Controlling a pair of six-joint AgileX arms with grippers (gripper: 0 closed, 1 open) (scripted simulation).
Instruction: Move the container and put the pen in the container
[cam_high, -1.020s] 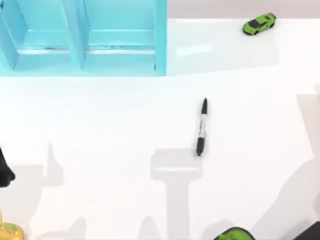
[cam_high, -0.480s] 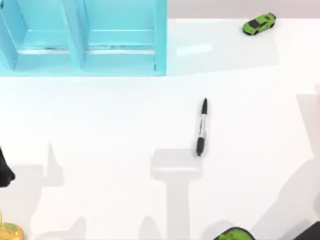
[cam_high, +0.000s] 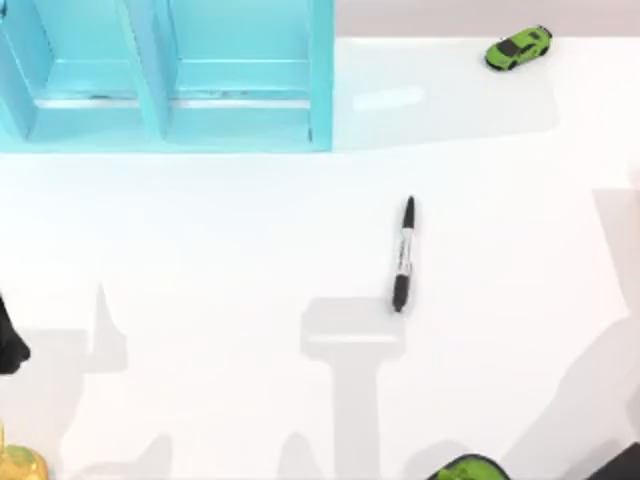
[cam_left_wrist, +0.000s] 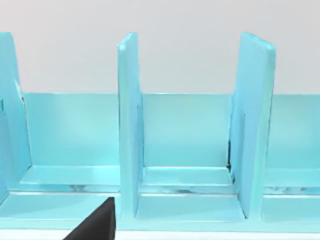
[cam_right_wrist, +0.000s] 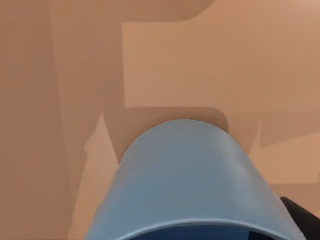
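The pen (cam_high: 403, 255), a slim black marker with a pale label band, lies flat near the middle of the white table, cap end toward the front. The container (cam_right_wrist: 185, 185), a blue cup, looms close in the right wrist view, its rim nearest the camera. A black part of my right gripper (cam_right_wrist: 300, 217) sits beside the cup's rim. A black corner of my right arm (cam_high: 622, 465) shows at the top view's front right. My left arm (cam_high: 8, 340) is parked at the left edge, and a dark piece of my left gripper (cam_left_wrist: 95, 225) faces the shelf.
A large turquoise shelf unit (cam_high: 165, 75) with upright dividers fills the back left. A green toy car (cam_high: 518, 47) sits at the back right. A gold object (cam_high: 15, 462) and a green and black object (cam_high: 468, 468) lie at the front edge.
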